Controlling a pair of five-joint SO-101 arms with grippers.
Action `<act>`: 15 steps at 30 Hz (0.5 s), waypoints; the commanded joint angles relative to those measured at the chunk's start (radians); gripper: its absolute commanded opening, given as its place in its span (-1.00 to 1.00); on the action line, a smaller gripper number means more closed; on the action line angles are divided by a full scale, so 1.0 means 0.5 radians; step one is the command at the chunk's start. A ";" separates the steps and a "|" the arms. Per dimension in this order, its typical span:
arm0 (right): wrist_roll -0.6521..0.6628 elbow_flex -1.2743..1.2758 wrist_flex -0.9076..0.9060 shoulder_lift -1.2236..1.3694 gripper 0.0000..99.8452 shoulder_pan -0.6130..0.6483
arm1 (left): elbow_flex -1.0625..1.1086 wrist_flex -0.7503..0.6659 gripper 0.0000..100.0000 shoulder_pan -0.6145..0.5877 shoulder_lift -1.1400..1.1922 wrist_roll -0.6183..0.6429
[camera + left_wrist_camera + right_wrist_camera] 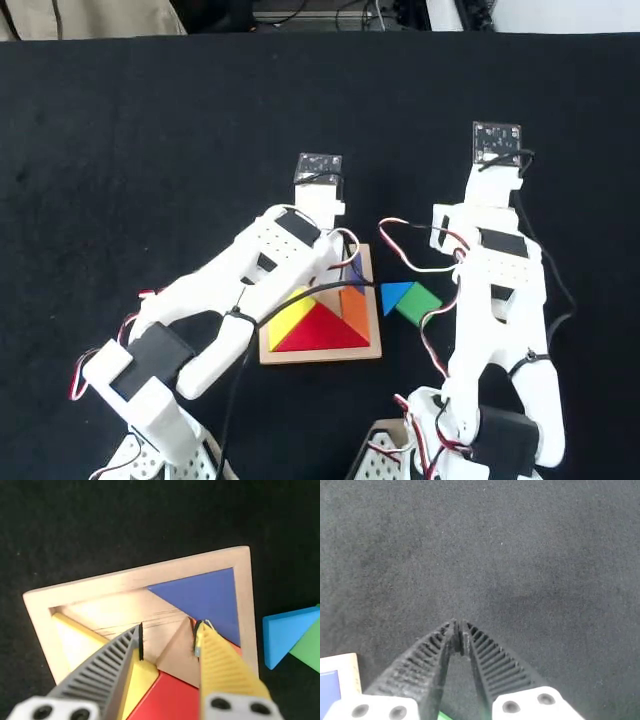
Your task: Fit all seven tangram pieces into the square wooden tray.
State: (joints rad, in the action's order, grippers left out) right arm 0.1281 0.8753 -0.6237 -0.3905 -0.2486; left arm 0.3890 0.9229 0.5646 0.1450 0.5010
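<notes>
Spreading across the whole scene is a black cloth-covered table (120, 150), seen from above. Two white robot arms reach over it side by side. The left arm (250, 270) stretches diagonally over the square wooden tray (372, 352), which lies near the middle of the table. The right arm (495, 290) stands just beside the tray's right side and extends straight away from its base. The left hand (169, 640) points down into the tray with its two fingers spread apart. Their tips are low over the tray's floor on either side of a pale tan triangular patch, and nothing is clearly gripped. The right hand (459, 632) hovers over bare table with its fingers pressed together and nothing between them. Inside the tray, a large red triangle (320, 330) fills the near side, with a yellow triangle (288, 312) to its left. A dark blue triangle (205, 592) sits in the far right corner and an orange piece (352, 302) lies along the right side. Outside the tray, just to its right, a light blue triangle (394, 294) and a green piece (420, 305) lie touching on the table.
</notes>
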 commanded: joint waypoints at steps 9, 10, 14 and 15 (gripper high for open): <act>-0.006 -0.084 0.040 0.023 -0.98 0.034 | 0.029 -0.015 -0.62 -0.008 -0.012 -0.009; -0.006 -0.084 0.040 0.023 -0.98 0.034 | 0.029 -0.021 -0.62 -0.005 -0.012 -0.009; -0.006 -0.084 0.040 0.023 -0.98 0.034 | 0.029 -0.021 -0.62 0.057 -0.012 -0.009; -0.006 -0.084 0.040 0.023 -0.98 0.034 | 0.029 -0.018 -0.62 0.084 -0.012 -0.009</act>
State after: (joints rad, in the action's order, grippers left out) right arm 0.1281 0.8753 -0.6237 -0.3905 -0.2486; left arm 0.4104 0.9229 0.5631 0.1450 0.5056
